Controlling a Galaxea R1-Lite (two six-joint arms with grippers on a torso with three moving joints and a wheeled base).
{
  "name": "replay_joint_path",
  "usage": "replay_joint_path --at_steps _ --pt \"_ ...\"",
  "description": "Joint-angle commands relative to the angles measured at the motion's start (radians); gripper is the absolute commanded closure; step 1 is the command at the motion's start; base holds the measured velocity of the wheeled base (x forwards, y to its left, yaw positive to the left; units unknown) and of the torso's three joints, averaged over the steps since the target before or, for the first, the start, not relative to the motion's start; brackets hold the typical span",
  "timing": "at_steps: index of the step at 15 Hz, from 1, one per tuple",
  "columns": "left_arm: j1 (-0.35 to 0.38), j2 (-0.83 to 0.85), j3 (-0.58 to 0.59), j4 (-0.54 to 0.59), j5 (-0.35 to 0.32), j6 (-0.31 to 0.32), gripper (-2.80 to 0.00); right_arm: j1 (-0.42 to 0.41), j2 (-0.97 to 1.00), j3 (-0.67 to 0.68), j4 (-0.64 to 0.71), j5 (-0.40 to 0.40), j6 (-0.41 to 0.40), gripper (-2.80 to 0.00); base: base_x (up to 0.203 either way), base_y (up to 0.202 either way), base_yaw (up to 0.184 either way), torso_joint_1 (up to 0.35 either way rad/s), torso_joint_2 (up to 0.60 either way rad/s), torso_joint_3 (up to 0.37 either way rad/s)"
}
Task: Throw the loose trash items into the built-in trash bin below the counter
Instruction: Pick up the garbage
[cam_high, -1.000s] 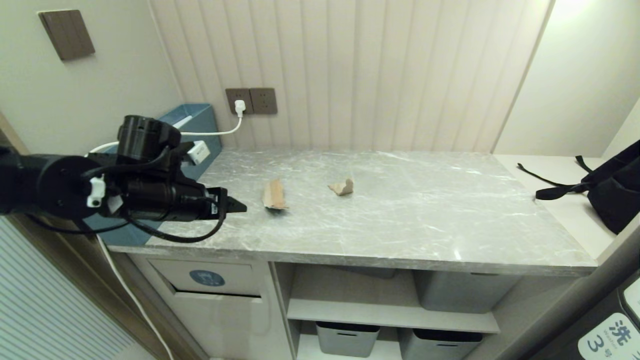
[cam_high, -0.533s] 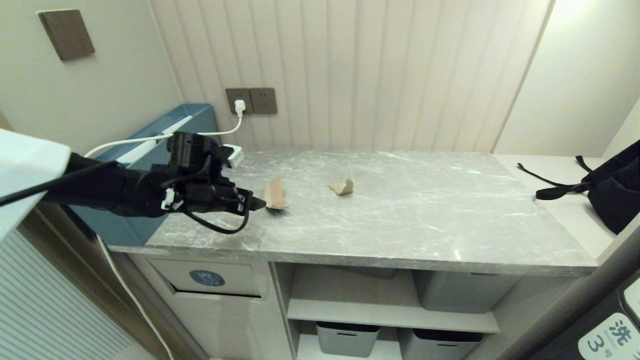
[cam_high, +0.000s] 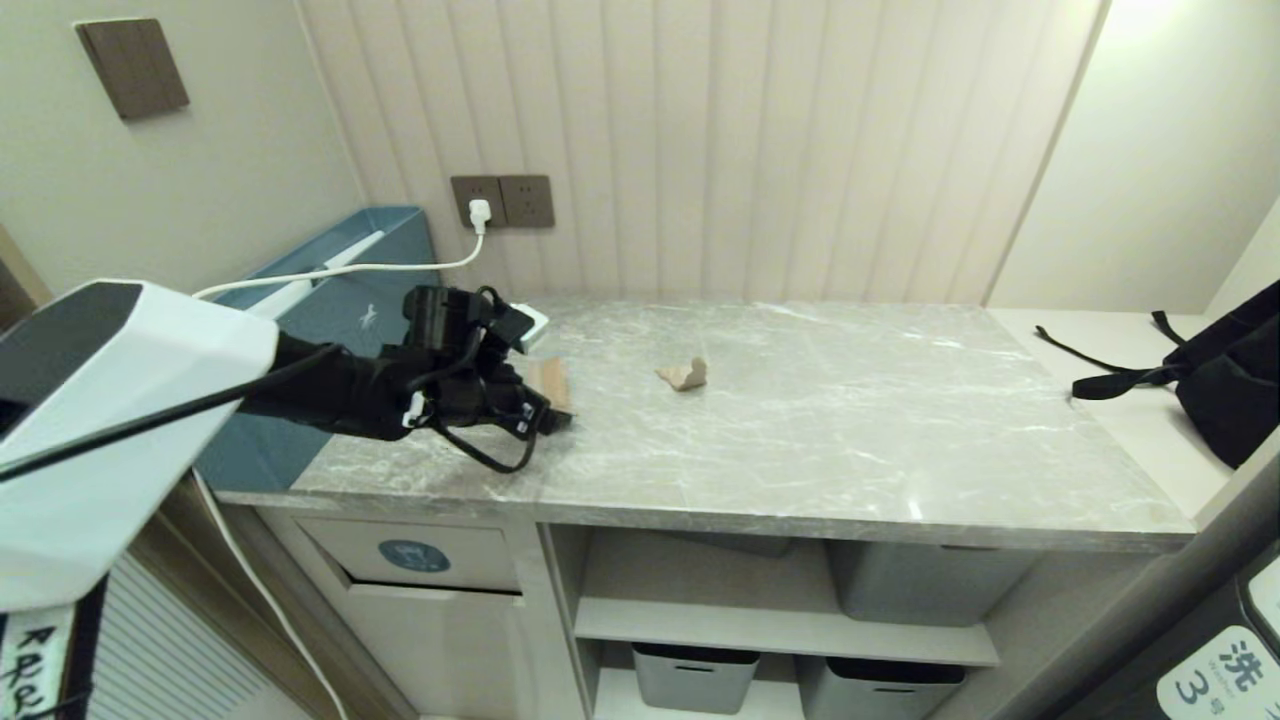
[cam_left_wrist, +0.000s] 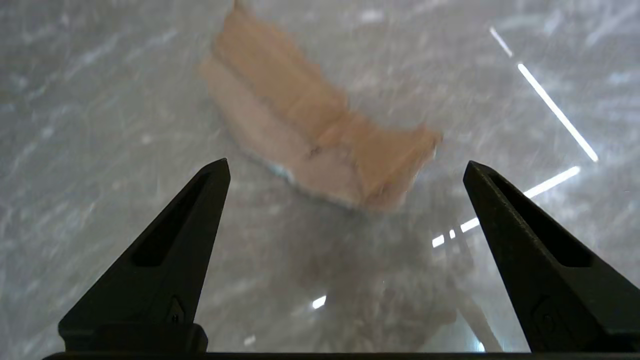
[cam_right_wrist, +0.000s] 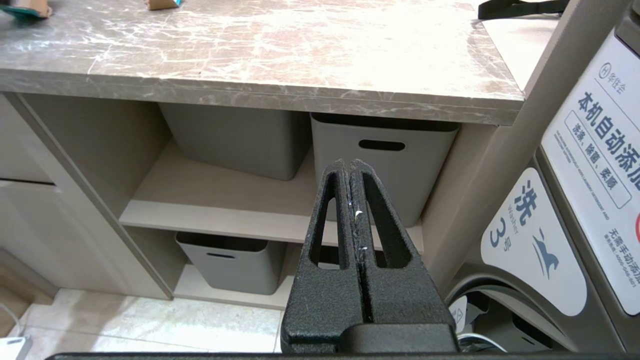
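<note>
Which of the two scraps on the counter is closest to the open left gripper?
The flat cardboard piece, lying just ahead of the left gripper; the small crumpled scrap lies apart, further right.

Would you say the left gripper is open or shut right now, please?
Open: the left gripper's fingers stand wide apart above the cardboard piece, not touching it.

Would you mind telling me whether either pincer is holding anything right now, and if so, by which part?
Nothing is held. The left pincer stands open above the cardboard piece on the counter; the right pincer is shut on nothing.
</note>
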Motion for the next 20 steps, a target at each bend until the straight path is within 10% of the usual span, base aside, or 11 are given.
replay_joint_path --at_steps 1,20 --pt "-0.01 0.06 -0.05 -0.033 -0.002 0.0 -2.8 0.0 -0.002 0.0 0.0 0.0 -0.001 0.0 0.0 0.0 0.0 0.0 0.0 0.0" --pt "0.046 0.099 -0.059 -0.033 0.03 0.103 -2.8 0.0 -0.002 0.0 0.0 0.0 -0.001 0.0 0.0 0.0 0.0 0.0 0.0 0.0"
